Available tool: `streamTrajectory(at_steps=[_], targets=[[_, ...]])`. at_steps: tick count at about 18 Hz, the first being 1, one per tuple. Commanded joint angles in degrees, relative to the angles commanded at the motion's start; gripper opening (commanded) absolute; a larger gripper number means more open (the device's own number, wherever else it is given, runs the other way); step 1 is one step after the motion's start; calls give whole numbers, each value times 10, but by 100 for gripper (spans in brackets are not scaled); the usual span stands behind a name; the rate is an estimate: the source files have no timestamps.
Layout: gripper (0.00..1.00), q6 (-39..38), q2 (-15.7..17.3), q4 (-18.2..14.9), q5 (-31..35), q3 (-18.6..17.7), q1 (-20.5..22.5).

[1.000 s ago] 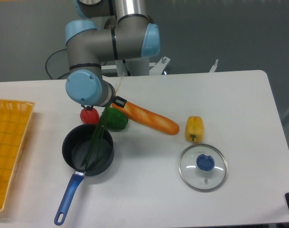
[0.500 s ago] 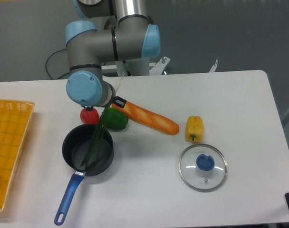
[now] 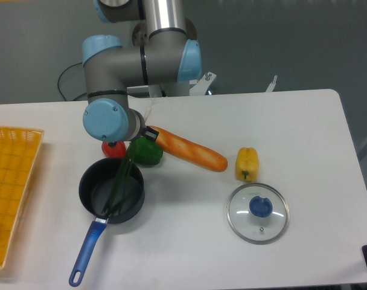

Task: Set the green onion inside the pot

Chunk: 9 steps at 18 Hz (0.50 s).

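The green onion slants down from under the arm's wrist, over the far rim of the pot, and its lower end rests inside the pot. Its pale upper end sticks out beside the wrist. The pot is a round black saucepan at front left, and its blue handle points toward the table's front edge. My gripper hangs over the pot's far right rim. The wrist's blue cap hides the fingers, so whether they hold the stalk does not show.
A red tomato and a green bell pepper sit just behind the pot. A baguette lies to their right, then a yellow pepper. A glass lid with a blue knob is at front right. A yellow basket stands at the left edge.
The wrist has shifted slightly left. The green onion keeps nearly the same slant into the pot.
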Motion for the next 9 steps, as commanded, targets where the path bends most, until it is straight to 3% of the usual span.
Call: streamTrajectory(at_steps=[5,8,9], targets=[[12,-4,-5,3,-4,3,-4],[23,-4,-7,7,-4,4,-5],[34,0,-7,13,-4,4,-5]])
